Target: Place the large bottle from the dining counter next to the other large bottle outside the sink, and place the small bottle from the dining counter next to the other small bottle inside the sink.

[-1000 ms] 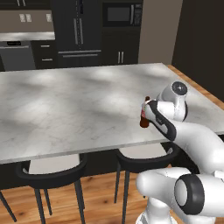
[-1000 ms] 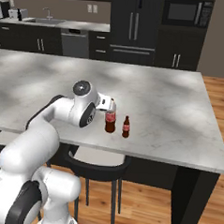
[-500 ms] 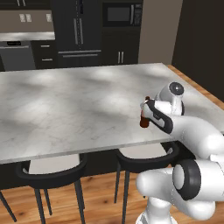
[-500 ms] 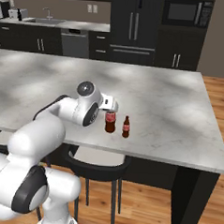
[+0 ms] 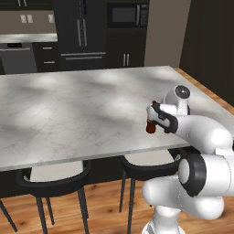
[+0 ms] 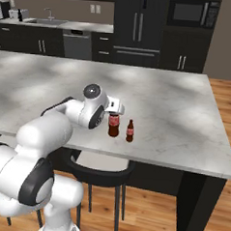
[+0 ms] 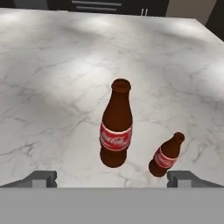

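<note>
Spread wide and grasping nothing, the tool (image 7: 112, 178) of the white arm is low over the worktop, and its two small dark fingertips (image 7: 41, 178) stand far apart at the bottom of the hand view. Both bottles are in front of it, between the lines of the two tips, and the tool touches neither of them.

On the tall dark-brown cola bottle with a red label band (image 7: 116, 130) the white script on the band reads "Coca-Cola". The tiny brown cola bottle with a red label (image 7: 166, 155) has white marks on its band too, but they are too small to read.

Both stand on the long pale grey-white marble worktop (image 6: 176, 111), near its front edge, the tiny one just beside the tall one and not touching it. In the right base view the tall bottle (image 6: 113, 125) is close to the tool's side and the tiny one (image 6: 130, 131) is to its right. Nothing else stands near them on the marble. Black stools with pale seats (image 5: 55, 176) are under the front edge, and dark cabinets (image 6: 137, 27) fill the back wall.

Each bottle is upright, long axis vertical, neck pointing up.
</note>
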